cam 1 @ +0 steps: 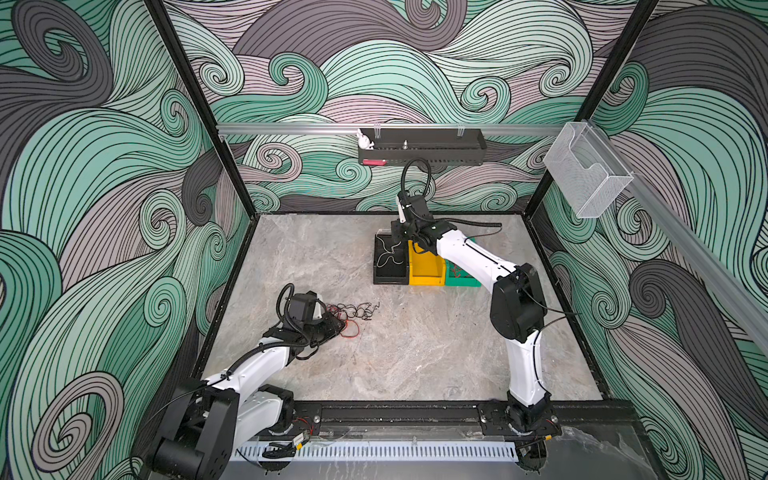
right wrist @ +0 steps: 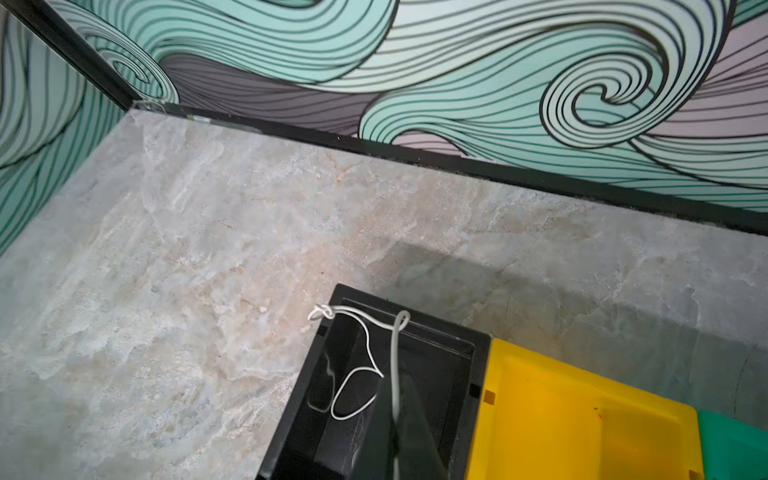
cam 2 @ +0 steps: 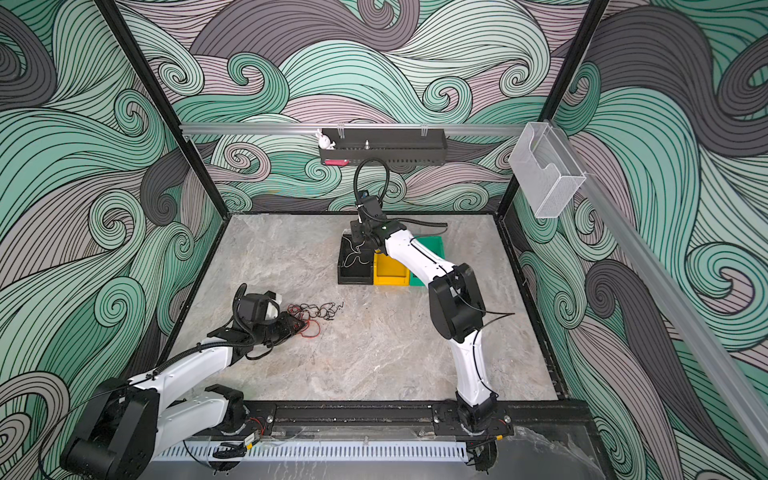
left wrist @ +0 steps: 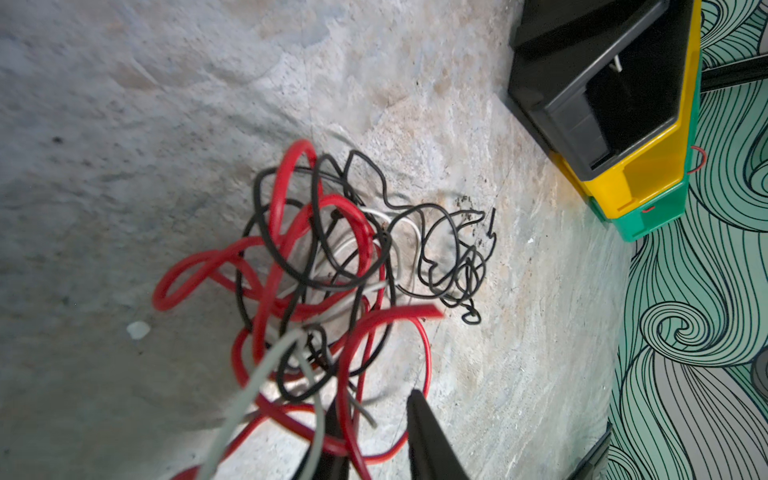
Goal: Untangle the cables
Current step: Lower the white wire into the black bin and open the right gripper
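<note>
Top views: a grey marbled tabletop (cam 1: 415, 357) sits inside teal and grey swirl-patterned walls (cam 1: 374, 62), with two arms at work.
Tangled red, black and white cables (cam 1: 353, 313) lie left of centre. Only the left wrist view shows the left gripper (left wrist: 374, 403) with its jaws apart around several strands. A black bin (cam 1: 380, 276), yellow bin (cam 1: 424, 274) and green bin (cam 1: 467, 284) stand touching in a row. Only the right wrist view shows the right gripper (right wrist: 395, 384) pinched on a white cable (right wrist: 359, 376) that drapes over the black bin's rim. In a top view, red cables (cam 1: 459, 271) lie in the green bin.
</note>
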Tool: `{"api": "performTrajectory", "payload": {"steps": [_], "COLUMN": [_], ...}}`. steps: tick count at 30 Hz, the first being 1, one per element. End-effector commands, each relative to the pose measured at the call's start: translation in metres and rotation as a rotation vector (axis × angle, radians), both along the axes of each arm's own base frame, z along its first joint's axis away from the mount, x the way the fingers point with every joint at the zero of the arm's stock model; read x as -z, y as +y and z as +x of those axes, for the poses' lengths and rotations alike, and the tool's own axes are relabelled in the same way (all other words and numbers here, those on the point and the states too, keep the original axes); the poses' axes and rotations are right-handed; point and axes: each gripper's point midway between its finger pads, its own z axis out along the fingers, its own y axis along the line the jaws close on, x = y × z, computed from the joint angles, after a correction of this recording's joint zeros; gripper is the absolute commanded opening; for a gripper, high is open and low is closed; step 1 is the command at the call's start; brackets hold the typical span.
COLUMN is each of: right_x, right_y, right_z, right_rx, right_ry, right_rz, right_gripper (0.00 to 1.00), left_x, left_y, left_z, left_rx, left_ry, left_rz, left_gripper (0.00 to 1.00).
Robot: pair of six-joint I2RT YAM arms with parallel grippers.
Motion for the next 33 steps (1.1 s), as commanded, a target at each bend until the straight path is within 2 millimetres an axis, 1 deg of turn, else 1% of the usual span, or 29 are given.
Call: {"api": "performTrajectory", "payload": {"steps": [1, 2, 4, 6, 8, 13, 18, 19, 22, 23, 24, 25, 26, 29, 33], "right_x": [0.029, 0.035, 0.039, 0.042, 0.046, 0.065, 0.085, 0.091, 0.102, 0.103, 0.103, 0.1, 0.097, 0.082, 0.059], "right_y": [-0.006, -0.007, -0.011, -0.02, -0.023, -0.008, 0.009, 0.013, 0.015, 0.014, 0.013, 0.012, 0.011, 0.007, 0.002], "right_z": [-0.012, -0.017, -0.024, -0.029, -0.03, -0.024, -0.018, -0.018, -0.017, -0.018, -0.019, -0.021, -0.022, -0.026, -0.033], "right_rx": [0.014, 0.019, 0.048, 0.098, 0.112, 0.069, 0.034, 0.026, 0.018, 0.02, 0.021, 0.021, 0.02, 0.016, 0.007], "right_ry": [0.075, 0.087, 0.091, 0.079, 0.08, 0.143, 0.189, 0.202, 0.242, 0.25, 0.253, 0.252, 0.246, 0.226, 0.2], "right_rz": [-0.08, -0.098, -0.151, -0.22, -0.235, -0.244, -0.2, -0.193, -0.206, -0.212, -0.214, -0.212, -0.21, -0.205, -0.177], "right_gripper": [0.04, 0.04, 0.04, 0.04, 0.04, 0.05, 0.06, 0.06, 0.08, 0.11, 0.2, 0.26, 0.3, 0.37, 0.44], "left_x": [-0.002, -0.002, -0.004, -0.005, -0.006, -0.004, -0.003, -0.004, -0.006, -0.006, -0.006, -0.007, -0.006, -0.006, -0.007], "left_y": [-0.004, -0.004, -0.004, -0.004, -0.004, -0.006, -0.005, -0.005, -0.005, -0.005, -0.005, -0.005, -0.005, -0.005, -0.006], "left_z": [-0.005, -0.006, -0.005, -0.004, -0.002, -0.001, -0.002, -0.002, -0.001, -0.002, -0.002, -0.002, -0.002, -0.002, -0.001], "left_rx": [0.02, 0.021, 0.023, 0.024, 0.021, 0.024, 0.019, 0.017, 0.015, 0.015, 0.016, 0.014, 0.014, 0.013, 0.017], "left_ry": [0.013, 0.013, 0.009, 0.005, 0.003, 0.016, 0.013, 0.01, 0.005, 0.006, 0.005, 0.004, 0.005, 0.003, -0.001], "left_rz": [-0.009, -0.008, -0.008, -0.007, -0.007, -0.009, -0.011, -0.01, -0.013, -0.014, -0.014, -0.014, -0.014, -0.016, -0.019], "left_gripper": [0.27, 0.27, 0.27, 0.27, 0.27, 0.27, 0.27, 0.27, 0.27, 0.27, 0.27, 0.27, 0.27, 0.27, 0.27]}}
